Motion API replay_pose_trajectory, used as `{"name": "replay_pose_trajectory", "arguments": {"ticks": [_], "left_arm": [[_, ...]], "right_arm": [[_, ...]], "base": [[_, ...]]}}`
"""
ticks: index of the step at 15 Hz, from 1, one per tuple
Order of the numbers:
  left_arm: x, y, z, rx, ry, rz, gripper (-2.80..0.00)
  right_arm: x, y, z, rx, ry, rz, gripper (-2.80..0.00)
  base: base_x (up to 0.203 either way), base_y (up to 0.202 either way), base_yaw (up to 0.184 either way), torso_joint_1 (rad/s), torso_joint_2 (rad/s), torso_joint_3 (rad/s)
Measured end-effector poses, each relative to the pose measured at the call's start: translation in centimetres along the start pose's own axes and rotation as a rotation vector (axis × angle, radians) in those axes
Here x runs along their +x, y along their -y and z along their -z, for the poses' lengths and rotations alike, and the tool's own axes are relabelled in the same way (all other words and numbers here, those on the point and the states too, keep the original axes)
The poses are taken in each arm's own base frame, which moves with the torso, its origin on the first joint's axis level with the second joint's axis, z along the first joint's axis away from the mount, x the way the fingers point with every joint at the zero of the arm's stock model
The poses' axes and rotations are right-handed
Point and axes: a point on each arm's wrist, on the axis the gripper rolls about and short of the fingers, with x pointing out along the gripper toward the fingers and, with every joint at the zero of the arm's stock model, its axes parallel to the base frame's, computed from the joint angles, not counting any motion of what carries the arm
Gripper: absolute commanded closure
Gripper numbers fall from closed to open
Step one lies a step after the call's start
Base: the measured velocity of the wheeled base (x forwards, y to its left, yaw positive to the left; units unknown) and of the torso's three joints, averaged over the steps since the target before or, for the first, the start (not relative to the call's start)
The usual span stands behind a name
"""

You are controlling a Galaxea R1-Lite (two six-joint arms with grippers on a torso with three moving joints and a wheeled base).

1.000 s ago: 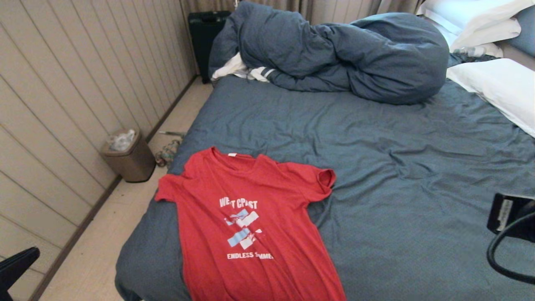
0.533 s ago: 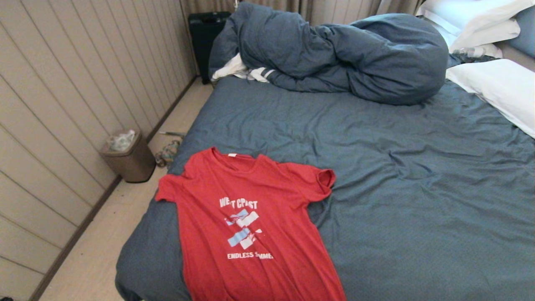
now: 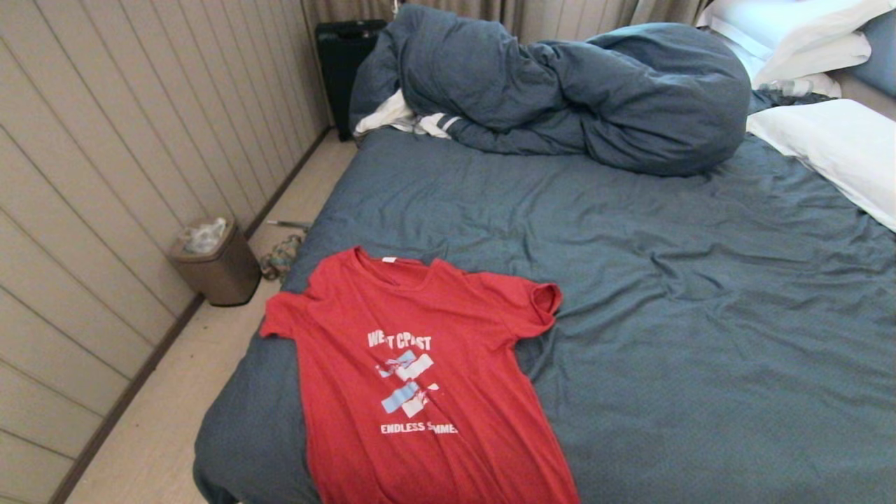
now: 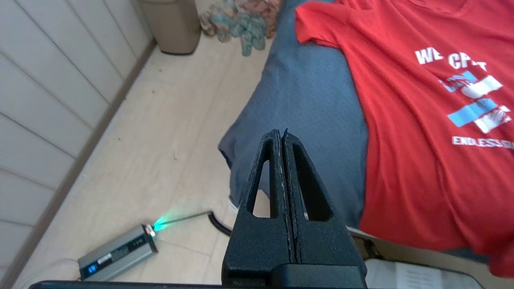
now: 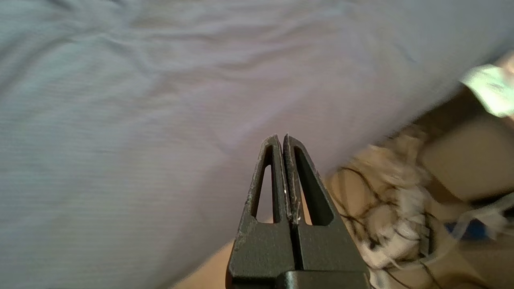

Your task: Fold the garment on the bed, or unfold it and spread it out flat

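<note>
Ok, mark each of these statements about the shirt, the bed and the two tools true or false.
1. The red T-shirt lies print side up on the bed. True.
2. The left tool is clamped on a sleeve. False: it is shut on nothing, hanging off the bed's corner, apart from the shirt.
3. The duvet covers the shirt. False: it is bunched at the far end of the bed.
4. The right tool is shut and empty. True.
5. A bin stands on the floor by the wall. True.
</note>
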Motion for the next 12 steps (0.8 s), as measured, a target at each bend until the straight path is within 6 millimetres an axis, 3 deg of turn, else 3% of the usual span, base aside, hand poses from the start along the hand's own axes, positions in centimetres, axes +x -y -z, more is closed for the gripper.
{"name": "replay_pose_trajectory", "arguments": {"ticks": [6, 9, 12], "left_arm": [[-0.5, 0.1, 1.7, 0.033, 0.064, 0.092, 0.0], [-0.7, 0.1, 2.1, 0.044, 0.118, 0.116, 0.0], [-0.8, 0.1, 2.2, 0.085, 0.137, 0.123, 0.0]], "right_arm": [[-1.3, 1.8, 2.3, -0.018, 0.08, -0.012, 0.0], [-1.3, 1.4, 2.8, -0.035, 0.112, -0.214, 0.0], [-1.3, 0.9, 3.4, -0.164, 0.149, -0.442, 0.0]], "base": [[0.0, 0.0, 0.0, 0.0, 0.0, 0.0], [0.0, 0.0, 0.0, 0.0, 0.0, 0.0], [0.0, 0.0, 0.0, 0.0, 0.0, 0.0]]}}
